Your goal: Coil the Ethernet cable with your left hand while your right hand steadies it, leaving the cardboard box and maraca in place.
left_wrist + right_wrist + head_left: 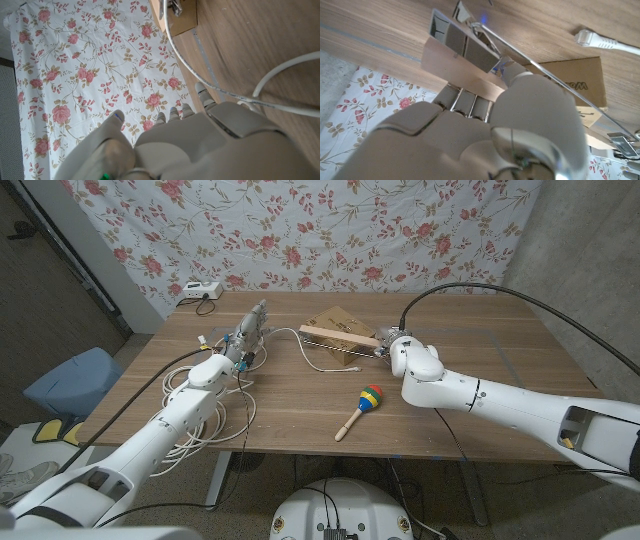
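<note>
The white Ethernet cable (300, 338) lies coiled in several loops (190, 395) at the table's left. From there it passes my left hand (245, 340) and runs on past the cardboard box (335, 320). Its plug end (355, 365) lies loose on the wood. My left hand (200, 145) is open and empty, above the table. My right hand (398, 348) is at the box's right end. There it (485, 130) pinches a wooden stick between thumb and fingers, with the plug (585, 37) nearby. The striped maraca (362, 406) lies in front of the box.
A white power strip (195, 290) sits at the table's back left corner, against the floral curtain (330, 230). A blue bin (70, 380) stands on the floor to the left. Bare wood (500, 350) stretches to the right of the box.
</note>
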Controlling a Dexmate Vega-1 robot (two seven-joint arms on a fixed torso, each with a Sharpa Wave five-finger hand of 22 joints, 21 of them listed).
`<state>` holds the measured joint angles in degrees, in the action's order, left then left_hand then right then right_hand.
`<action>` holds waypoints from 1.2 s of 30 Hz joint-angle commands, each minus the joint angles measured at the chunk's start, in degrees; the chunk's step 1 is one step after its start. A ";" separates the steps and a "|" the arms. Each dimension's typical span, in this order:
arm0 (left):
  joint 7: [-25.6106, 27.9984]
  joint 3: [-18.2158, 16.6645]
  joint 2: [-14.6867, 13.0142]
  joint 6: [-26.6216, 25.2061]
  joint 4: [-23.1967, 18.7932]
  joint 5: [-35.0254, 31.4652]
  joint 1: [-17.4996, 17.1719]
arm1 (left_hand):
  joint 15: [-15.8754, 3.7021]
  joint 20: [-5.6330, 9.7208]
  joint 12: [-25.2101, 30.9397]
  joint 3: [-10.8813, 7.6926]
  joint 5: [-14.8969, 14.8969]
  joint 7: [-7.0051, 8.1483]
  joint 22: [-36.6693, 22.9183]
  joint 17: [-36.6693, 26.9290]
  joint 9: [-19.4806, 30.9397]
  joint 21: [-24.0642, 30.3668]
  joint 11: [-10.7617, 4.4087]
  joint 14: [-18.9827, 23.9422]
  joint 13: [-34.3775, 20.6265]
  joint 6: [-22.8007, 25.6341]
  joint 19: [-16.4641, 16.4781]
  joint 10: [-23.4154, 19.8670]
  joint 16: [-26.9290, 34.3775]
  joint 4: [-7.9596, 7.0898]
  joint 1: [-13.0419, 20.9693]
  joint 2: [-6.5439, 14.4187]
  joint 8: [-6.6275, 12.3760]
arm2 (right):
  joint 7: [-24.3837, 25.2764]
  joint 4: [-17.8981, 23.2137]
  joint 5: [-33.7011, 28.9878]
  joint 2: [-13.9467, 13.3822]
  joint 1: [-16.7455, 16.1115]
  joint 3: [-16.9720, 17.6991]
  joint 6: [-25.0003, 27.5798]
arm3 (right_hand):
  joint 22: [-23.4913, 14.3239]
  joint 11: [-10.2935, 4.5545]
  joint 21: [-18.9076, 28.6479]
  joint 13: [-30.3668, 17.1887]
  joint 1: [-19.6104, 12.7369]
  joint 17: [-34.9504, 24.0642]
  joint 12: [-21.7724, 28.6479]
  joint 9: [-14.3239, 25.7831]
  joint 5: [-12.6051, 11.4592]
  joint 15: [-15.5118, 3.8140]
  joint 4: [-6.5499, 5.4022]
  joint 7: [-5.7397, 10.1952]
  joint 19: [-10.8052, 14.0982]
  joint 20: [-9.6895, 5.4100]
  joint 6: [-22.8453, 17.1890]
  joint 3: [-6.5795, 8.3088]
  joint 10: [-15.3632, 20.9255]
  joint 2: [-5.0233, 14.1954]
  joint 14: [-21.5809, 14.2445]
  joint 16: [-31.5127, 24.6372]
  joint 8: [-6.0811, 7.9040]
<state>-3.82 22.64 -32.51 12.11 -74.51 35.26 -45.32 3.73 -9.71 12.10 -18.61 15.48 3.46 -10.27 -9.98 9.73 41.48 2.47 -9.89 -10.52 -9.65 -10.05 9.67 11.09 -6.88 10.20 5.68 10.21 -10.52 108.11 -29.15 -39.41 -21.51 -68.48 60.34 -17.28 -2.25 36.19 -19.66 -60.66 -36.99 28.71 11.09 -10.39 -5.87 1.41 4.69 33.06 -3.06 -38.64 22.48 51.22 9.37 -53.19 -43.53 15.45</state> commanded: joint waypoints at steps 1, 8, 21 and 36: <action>1.06 0.96 -1.22 -3.51 -2.02 -1.38 0.92 | 0.35 -0.48 0.59 0.01 0.32 -0.29 -0.14 -0.22 0.17 0.07 0.27 0.03 -0.31 -1.80 -3.35 -0.40 0.46 0.40 -0.04 0.35 0.49 | 10.45 0.23 2.31 -1.00 -8.32 8.97 -7.77 | -1.27 0.64 3.27 -3.63 6.12 -6.92 4.52 0.62 -1.32 -6.51 -4.94 -2.51 -0.15 -0.67 -8.12 0.48 5.44 1.68 -3.78 -5.15 -1.88; 3.76 1.87 -2.97 -7.75 -5.43 -3.62 1.18 | 0.59 -0.73 1.02 -1.08 0.06 -0.65 -0.12 -0.07 0.18 -0.30 1.13 2.29 -0.32 -1.03 -2.24 -2.34 0.76 2.13 2.08 0.92 0.64 | 19.40 0.80 3.75 -1.16 -15.00 15.59 -12.72 | -5.33 -4.65 15.23 -31.03 9.60 -33.23 24.15 10.81 -5.41 -6.54 -9.66 -2.54 -0.76 -1.52 -11.01 0.68 5.59 2.02 -4.68 -17.62 0.58; 22.50 5.12 -8.12 -33.12 -23.57 -15.36 0.62 | -1.63 0.46 8.52 -4.31 -4.99 -6.40 -1.64 -3.28 0.80 6.73 1.82 37.93 -2.28 24.68 22.03 -30.92 11.43 13.59 10.21 -1.69 4.25 | 38.07 -0.72 4.45 0.19 -25.55 25.49 -24.47 | -6.77 -6.30 22.48 -49.83 10.01 -34.10 34.02 20.14 -6.51 -6.43 -9.71 -2.32 -1.75 -1.97 -9.14 1.91 4.32 1.78 -5.29 -23.48 6.56; 31.84 8.35 -10.90 -38.84 -32.99 -30.04 -1.44 | -1.49 -1.38 3.91 -3.48 -4.83 -2.51 -1.48 -3.99 1.17 3.49 -3.31 22.24 -4.69 20.78 5.73 -25.36 6.36 15.63 14.33 -4.34 0.10 | 44.19 -2.69 5.68 1.67 -29.70 30.58 -32.01 | -6.95 -7.10 24.30 -51.19 10.23 -34.12 36.11 22.47 -6.64 -6.45 -9.79 -2.51 -1.98 -2.28 -9.40 2.16 4.60 1.68 -5.14 -25.07 8.52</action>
<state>23.36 28.37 -40.37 -21.12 -100.82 15.49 -46.26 2.21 -10.74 17.08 -22.72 10.57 -0.09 -12.00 -14.90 10.84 46.14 0.24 15.12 -15.06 14.03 -1.60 -18.25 19.40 8.78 24.46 2.76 10.69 28.89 106.40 -24.14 -38.38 -47.85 -41.86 33.74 -24.07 -9.03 59.83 -70.70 -56.11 -70.97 64.28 33.08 -16.85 -9.32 -4.13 2.54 31.28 -2.94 -47.88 19.81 55.59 4.88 -58.25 -67.95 23.38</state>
